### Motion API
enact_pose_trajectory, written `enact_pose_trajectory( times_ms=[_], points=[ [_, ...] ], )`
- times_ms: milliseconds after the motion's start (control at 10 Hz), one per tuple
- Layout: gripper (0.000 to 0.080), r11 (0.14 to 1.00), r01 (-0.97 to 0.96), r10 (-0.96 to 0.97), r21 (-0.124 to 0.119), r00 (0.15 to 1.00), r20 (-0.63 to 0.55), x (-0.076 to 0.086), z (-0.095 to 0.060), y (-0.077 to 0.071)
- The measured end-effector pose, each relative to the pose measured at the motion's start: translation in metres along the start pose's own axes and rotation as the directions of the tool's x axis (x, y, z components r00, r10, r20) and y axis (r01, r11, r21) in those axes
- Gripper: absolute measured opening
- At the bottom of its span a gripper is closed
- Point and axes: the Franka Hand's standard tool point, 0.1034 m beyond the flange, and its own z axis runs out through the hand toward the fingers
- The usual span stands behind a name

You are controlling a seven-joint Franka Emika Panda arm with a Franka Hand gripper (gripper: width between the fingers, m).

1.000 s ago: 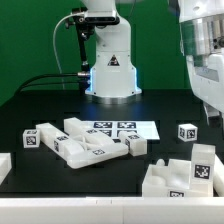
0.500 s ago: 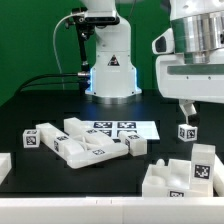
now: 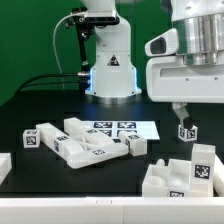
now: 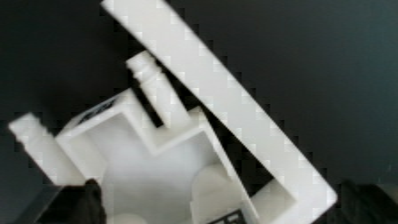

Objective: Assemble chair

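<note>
Chair parts [image 3: 175, 178] at lower right are lying loose — the gripper [image 3: 182, 116], hanging wide open above, should be centring before descending.

A flat green backdrop [image 3: 30, 30] rises behind the black desk [image 3: 40, 105] — evenly lit, a pale strip along its front.

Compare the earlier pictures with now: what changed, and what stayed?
The tool swung in from the exterior view's right, moving left and ending above the white chair parts at lower right. It stays open, holding nothing. The other chair parts and marker board kept their places.
</note>
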Motion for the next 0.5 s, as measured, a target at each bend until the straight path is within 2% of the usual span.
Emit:
enact_pose_trajectory(
  times_ms=[200, 500],
  points=[
    [0.0649, 0.981, 0.192, -0.192, -0.020, 0.981, 0.012, 0.0001, 0.0014, 0.0135],
    [0.0649, 0.927, 0.374, -0.374, -0.033, 0.927, 0.012, 0.0027, 0.0017, 0.0169]
  ],
)
